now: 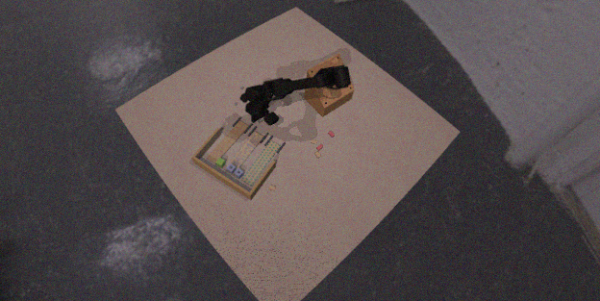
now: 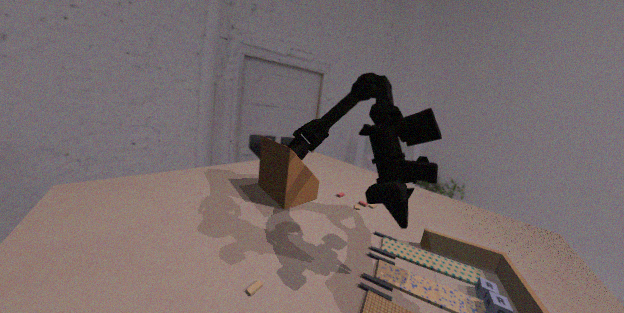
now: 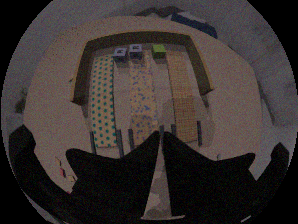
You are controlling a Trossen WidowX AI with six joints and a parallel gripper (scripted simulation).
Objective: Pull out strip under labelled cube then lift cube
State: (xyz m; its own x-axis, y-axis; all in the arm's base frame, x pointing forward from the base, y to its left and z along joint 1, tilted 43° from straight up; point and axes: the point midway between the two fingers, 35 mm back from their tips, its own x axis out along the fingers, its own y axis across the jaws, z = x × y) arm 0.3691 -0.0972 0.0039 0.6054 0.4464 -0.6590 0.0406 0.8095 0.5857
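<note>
- Gripper [image 2: 400, 216] hangs above the desk [image 2: 125, 241], just short of the handle end of the tray [image 1: 212, 166]; jaws are pressed nearly together with nothing between them.
- 3 strips lie side by side in the tray, long axes running straight away from the jaws. Each has a pair of dark handle bars, one on either side, poking out of the open side nearest the gripper.
- 2 grey labelled cubes [image 2: 492, 296] sit touching each other at the far end, next to a green cube [image 3: 158, 48]. The exterior view shows "R" on both; which one is the target I cannot tell.
- In the wrist view the grey cubes look to sit at the far ends of the green-dotted strip [image 3: 101, 99] and the blue-speckled strip beside it, left of the jaw line.
- Judgement: jaws must spread and drop onto 1 pair of handles only; neighbouring handles sit close, so a wrong grab is the main risk.
- Small loose blocks [image 1: 318, 147] lie on the desk, well off the approach line.
</note>
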